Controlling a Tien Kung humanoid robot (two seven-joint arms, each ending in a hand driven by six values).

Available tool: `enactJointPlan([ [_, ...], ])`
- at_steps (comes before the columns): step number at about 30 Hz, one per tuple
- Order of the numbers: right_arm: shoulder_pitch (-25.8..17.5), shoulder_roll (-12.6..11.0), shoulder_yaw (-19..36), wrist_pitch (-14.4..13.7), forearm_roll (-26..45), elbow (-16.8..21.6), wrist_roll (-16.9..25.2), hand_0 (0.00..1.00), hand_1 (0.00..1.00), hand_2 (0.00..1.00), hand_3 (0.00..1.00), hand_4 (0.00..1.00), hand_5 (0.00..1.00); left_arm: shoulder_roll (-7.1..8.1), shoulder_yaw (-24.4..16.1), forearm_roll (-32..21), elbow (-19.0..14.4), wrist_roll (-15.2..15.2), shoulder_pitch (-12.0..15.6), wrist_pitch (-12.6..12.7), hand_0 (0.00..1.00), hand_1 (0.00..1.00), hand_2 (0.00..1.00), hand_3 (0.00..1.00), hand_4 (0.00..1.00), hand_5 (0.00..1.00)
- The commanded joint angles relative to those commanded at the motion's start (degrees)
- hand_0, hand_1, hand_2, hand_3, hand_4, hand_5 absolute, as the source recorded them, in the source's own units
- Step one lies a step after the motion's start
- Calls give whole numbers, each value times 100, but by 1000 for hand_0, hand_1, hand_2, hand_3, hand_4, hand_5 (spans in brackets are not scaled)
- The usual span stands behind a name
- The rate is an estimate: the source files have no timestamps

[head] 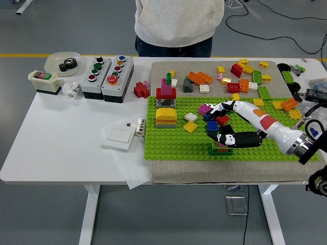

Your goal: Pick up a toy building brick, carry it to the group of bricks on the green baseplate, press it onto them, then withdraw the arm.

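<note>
The white table [61, 153] carries button boxes [107, 76] far left, a white switch [118, 137] near, and a grey mat [168, 171] right.
</note>
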Motion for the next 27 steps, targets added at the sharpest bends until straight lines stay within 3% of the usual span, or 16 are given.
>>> enactJointPlan([
  [2, 8, 5, 35, -53, 379, 39, -2, 635, 626, 656, 555, 766, 460, 2, -2, 8, 1, 0, -3, -7, 484, 578, 641, 578, 605, 680],
  [4, 15, 0, 61, -36, 252, 46, -45, 612, 605, 618, 537, 739, 448, 6, 9, -9, 1, -4, -4, -5, 483, 578, 640, 578, 603, 676],
  [19, -28, -26, 147, -135, -2531, 36, -47, 584, 569, 595, 531, 732, 440, 1, -13, 34, 10, 7, 17, -9, 482, 577, 640, 578, 606, 679],
  [27, -44, -21, 66, -65, -3270, -45, -4, 569, 554, 591, 528, 732, 444, 2, -31, 73, 10, 14, 27, -16, 481, 575, 640, 578, 605, 677],
])
